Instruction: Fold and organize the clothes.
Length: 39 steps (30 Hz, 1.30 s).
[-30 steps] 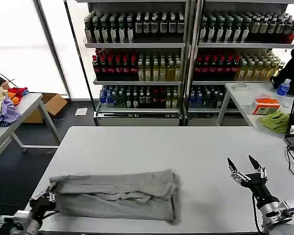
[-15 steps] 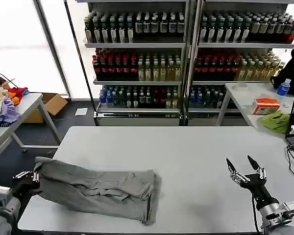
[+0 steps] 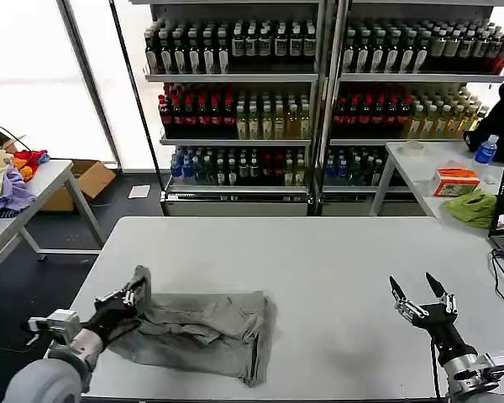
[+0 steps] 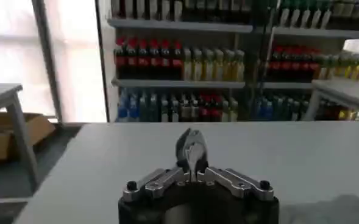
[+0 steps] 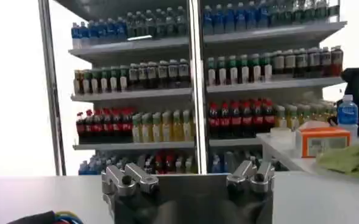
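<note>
1. Table (image 3: 319,252): large, pale. The task's thing lies on its near left part, well apart from the right arm.
2. Shirt (image 3: 210,332): grey, bundled into a rough long fold, creased and uneven, its left end lifted off the table. No print or buttons visible in this lie.
3. Left claw (image 3: 139,287): at the shirt's left end, raised a little above the table. Left wrist view shows the fingers (image 4: 191,149) pressed together on a thin bit of grey cloth, so I read it as pinching the shirt's edge (cloth between the tips is small, fairly sure).
4. Right claw (image 3: 422,295): spread wide, hovering over bare table near the right front edge, touching nothing.
5. Judgement, step in hand: folding the left end over toward the middle.
   - Keep the pinch firm until the cloth lies flat.
   - Carry the edge low and straight across, so the layer lands square on the bundle (not skewed).
   - Release only once it is down.
   - Risk: dragging the whole bundle; the right claw could pin the far end.
</note>
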{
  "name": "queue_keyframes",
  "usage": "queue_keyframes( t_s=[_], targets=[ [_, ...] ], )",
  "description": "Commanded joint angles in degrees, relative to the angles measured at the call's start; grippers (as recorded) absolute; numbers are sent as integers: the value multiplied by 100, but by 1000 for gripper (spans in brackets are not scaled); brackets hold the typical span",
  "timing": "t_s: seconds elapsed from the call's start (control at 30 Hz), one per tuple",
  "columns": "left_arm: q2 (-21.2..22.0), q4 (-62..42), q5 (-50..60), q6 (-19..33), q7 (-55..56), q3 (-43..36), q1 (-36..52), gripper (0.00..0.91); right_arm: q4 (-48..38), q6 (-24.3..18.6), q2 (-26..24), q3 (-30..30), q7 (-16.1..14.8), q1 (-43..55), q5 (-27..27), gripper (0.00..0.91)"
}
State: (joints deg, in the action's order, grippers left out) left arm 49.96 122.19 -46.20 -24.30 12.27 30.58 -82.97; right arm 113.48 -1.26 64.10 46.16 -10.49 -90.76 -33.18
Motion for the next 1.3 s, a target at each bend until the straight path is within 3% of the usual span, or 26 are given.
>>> queue_keyframes(
  t_s=[0.03, 0.33, 0.83, 0.9, 0.97, 1.03, 1.07, 1.1, 1.3],
  targets=[
    [203, -112, -653, 63, 719, -1627, 709, 0, -4, 0, 57, -47, 0, -13, 78, 907],
    [655, -180, -844, 13, 1036, -2025, 1165, 0, -59, -3, 93, -45, -9, -36, 133, 907],
    [928, 22, -1685, -97, 1456, -2178, 1073, 10, -175, -9, 119, -168, -6, 25, 195, 907],
    [1020, -45, -1728, -133, 1440, -2192, 1109, 181, -170, -5, 124, -172, -11, 25, 190, 907],
    [1160, -133, -1770, -157, 1412, -2196, 1136, 131, -173, -5, 122, -187, -11, 29, 194, 907],
    [1248, -143, -1779, -187, 1400, -2230, 1130, 181, -189, -7, 120, -197, -10, 40, 201, 907],
    [1301, -150, -1740, -236, 1382, -2254, 1111, 846, -191, -7, 121, -204, -8, 45, 202, 907],
    [1334, -151, -1731, -261, 1366, -2263, 1095, 907, -184, -7, 127, -212, -9, 49, 206, 907],
    [1510, -285, -1732, -268, 1284, -2220, 1152, 907, -141, -9, 166, -233, 7, 20, 202, 907]
  ],
)
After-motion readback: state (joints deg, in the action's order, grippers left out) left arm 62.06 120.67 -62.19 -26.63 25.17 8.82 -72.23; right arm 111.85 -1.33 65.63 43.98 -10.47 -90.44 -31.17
